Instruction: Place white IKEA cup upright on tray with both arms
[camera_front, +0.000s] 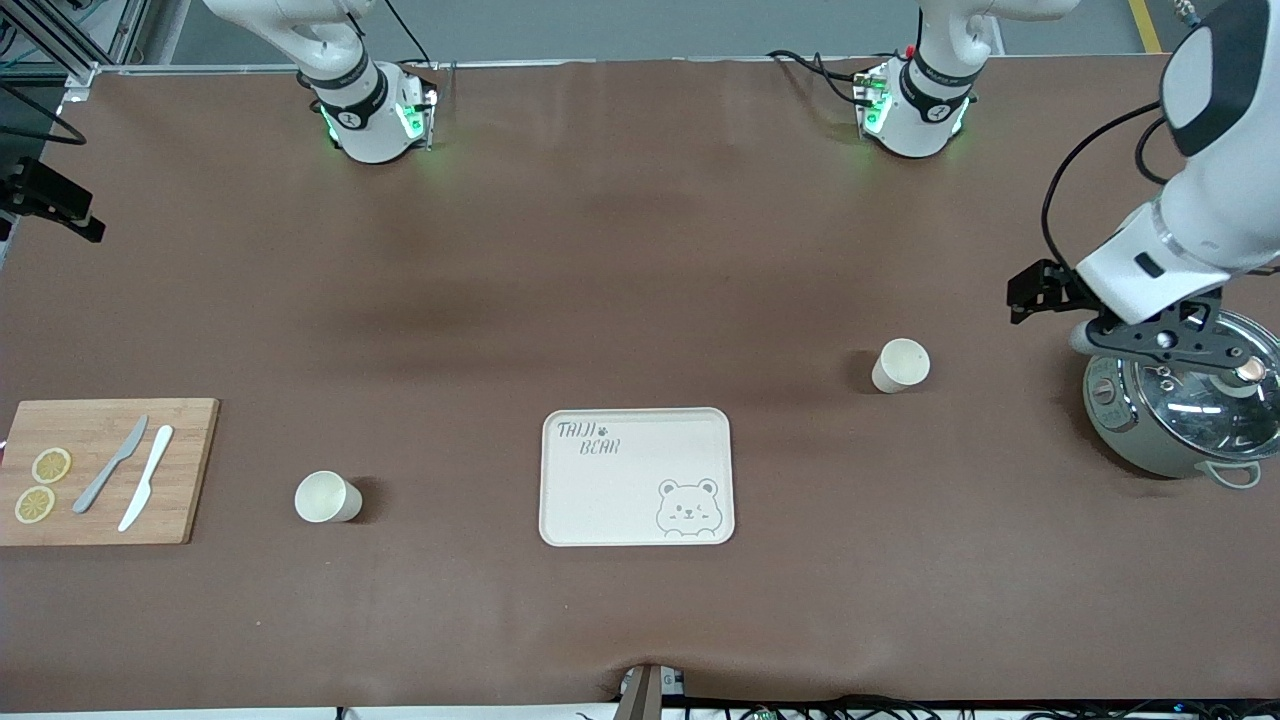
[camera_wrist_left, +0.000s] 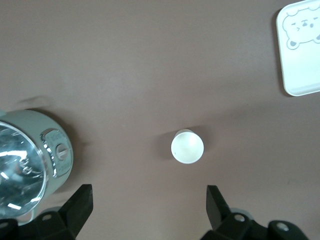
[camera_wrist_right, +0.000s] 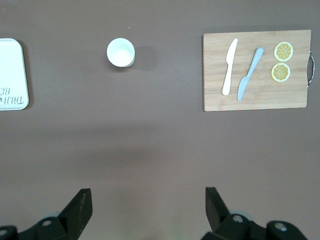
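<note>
The front view alone shows the whole table: the tray (camera_front: 637, 477) lies near the middle, flat and bare, with grey lettering and a bear face on it. Two white cups stand upright on the brown table (camera_front: 640, 250), neither on the tray. One cup (camera_front: 901, 364) stands toward the left arm's end, a little farther from the front camera than the tray; the other cup (camera_front: 325, 497) stands toward the right arm's end, between the tray and a wooden cutting board (camera_front: 105, 471).

The left gripper (camera_front: 1170, 345) hangs over a grey-green pot (camera_front: 1185, 408) with a shiny lid at the left arm's end. Only the left wrist view shows its fingers (camera_wrist_left: 80, 206) spread wide with nothing between them, and the nearby cup (camera_wrist_left: 187, 146) on the table below, apart from them, with a corner of the tray (camera_wrist_left: 300, 55) farther off.

The right gripper (camera_wrist_right: 147, 212) shows at the left edge of the front view. The right wrist view shows it high over bare table, fingers (camera_wrist_right: 79, 209) wide apart and empty, looking down on the second cup (camera_wrist_right: 120, 52), the tray's edge (camera_wrist_right: 11, 75) and the board (camera_wrist_right: 255, 70).

On the board lie two knives, one white (camera_front: 146, 477) and one grey (camera_front: 110, 464), and two lemon slices (camera_front: 43, 484).
</note>
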